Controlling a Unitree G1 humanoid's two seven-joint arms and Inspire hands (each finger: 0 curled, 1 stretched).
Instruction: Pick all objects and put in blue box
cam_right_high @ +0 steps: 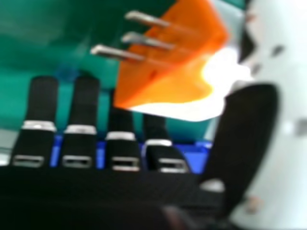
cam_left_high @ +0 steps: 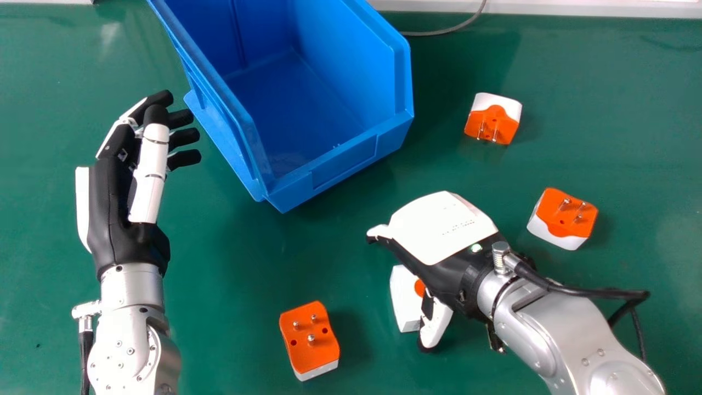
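across the green tabletop (cam_left_high: 241,329) i see the deep blue plastic box (cam_left_high: 334,164), then my idle black-and-white left hand (cam_left_high: 118,208). my right hand (cam_left_high: 444,225) has nearly straight fingers, thumb opposite; the blocky orange-and-white pronged plug adapter (cam_right_high: 168,72) sits between, contact unclear to me.

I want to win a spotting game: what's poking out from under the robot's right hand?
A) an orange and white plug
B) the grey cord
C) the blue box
A, because a plug's white side and a bit of orange peek out from beneath the right hand.
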